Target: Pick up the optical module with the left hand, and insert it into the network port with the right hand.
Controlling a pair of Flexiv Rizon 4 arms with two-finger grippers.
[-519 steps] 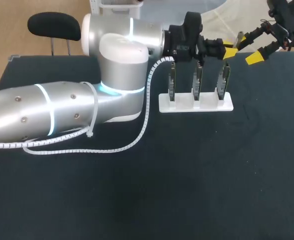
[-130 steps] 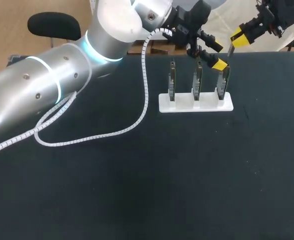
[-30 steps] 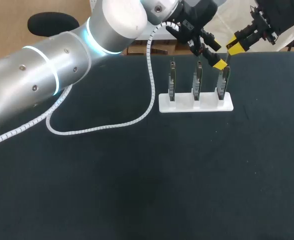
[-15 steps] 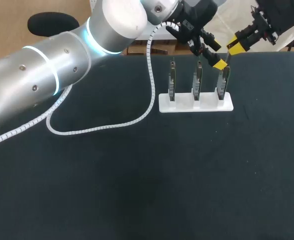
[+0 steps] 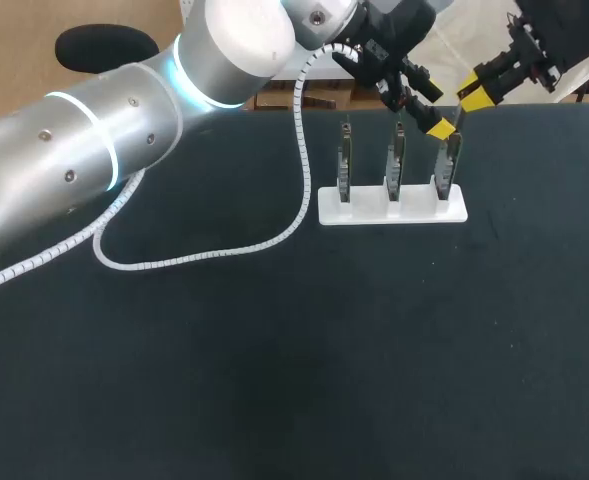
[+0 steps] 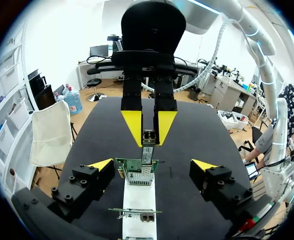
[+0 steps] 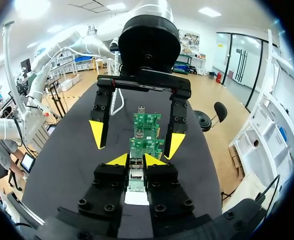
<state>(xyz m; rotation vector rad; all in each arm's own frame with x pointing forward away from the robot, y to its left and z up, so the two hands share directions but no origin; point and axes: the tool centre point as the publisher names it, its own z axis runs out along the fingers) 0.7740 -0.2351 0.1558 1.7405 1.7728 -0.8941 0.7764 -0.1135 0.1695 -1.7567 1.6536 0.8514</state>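
In the head view, the left pincer (image 5: 426, 108) hangs above the rightmost network card (image 5: 452, 160) in a white rack (image 5: 392, 207) on the dark counter (image 5: 374, 350). The right pincer (image 5: 472, 93) is just beside it.

In the left wrist view, the left pincer (image 6: 151, 165) is spread wide and holds nothing. Just ahead of it, the right pincer (image 6: 149, 127) is pinched narrow on the optical module (image 6: 148, 145), whose lower end meets the network card (image 6: 132, 176).

In the right wrist view, the right pincer (image 7: 137, 160) clamps the optical module (image 7: 135, 176). The left pincer (image 7: 136, 139) stands wide ahead.
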